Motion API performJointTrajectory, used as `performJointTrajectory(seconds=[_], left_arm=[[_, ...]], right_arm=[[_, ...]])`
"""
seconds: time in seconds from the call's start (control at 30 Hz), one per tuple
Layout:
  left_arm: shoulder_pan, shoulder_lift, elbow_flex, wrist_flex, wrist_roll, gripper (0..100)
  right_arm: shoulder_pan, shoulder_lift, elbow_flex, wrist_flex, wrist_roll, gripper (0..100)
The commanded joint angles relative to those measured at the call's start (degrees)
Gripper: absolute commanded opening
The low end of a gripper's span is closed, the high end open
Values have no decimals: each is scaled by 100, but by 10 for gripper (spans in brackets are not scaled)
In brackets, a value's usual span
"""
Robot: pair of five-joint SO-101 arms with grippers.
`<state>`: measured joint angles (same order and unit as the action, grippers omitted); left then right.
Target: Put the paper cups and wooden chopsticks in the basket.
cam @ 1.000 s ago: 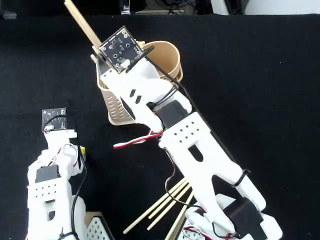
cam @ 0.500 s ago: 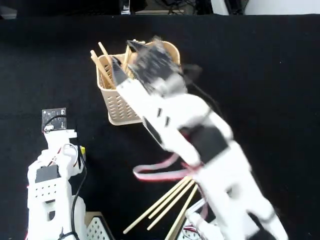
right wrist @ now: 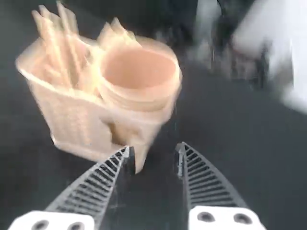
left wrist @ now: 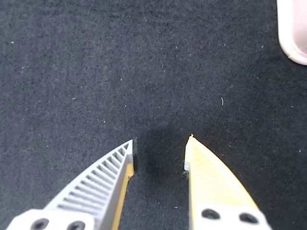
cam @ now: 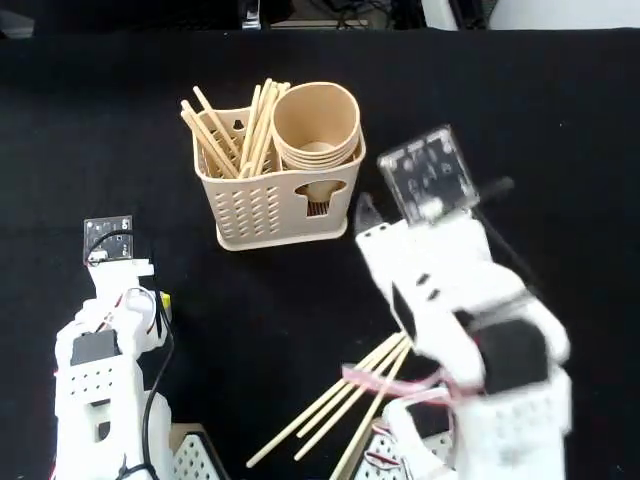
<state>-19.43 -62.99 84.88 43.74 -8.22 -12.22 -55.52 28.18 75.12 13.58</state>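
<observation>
- Your right gripper (right wrist: 153, 146) has its jaws parted and empty; just ahead of it stands the basket (right wrist: 86, 120), holding stacked paper cups (right wrist: 139, 76) and a bundle of chopsticks (right wrist: 60, 43)
- Behind it, loose chopsticks (cam: 330, 405) lie partly under its arm
- Your left gripper (left wrist: 161, 140) is spread above black cloth (left wrist: 96, 72)

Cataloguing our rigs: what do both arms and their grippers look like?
Both arms are white shells with black motors and a square circuit board at the wrist. The left arm carries black cables; the left gripper pairs a grey ribbed finger with a yellow one. The right arm trails red-and-white wire; the right gripper has two dark grey ribbed fingers.
</observation>
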Motion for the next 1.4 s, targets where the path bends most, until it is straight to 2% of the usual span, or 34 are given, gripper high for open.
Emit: performJointTrajectory(seconds=[0.0,0.13,0.33,0.53,0.67,1.07,1.37], left_arm=[[75,18,-57,-88,18,188],[75,18,-57,-88,18,188],[75,18,-57,-88,18,188],[75,18,-57,-88,18,188],[75,18,-57,-88,18,188],[75,18,-75,-88,35,188],[75,18,-84,-88,35,188]], right_arm=[[624,400,804,44,9,150],[1055,998,1552,44,9,152],[1108,1930,2176,18,26,155],[1108,2949,2387,9,695,259],[1099,3618,2343,-9,1011,263],[-70,5007,2369,-1081,967,262],[-158,4602,1886,-1257,536,262]])
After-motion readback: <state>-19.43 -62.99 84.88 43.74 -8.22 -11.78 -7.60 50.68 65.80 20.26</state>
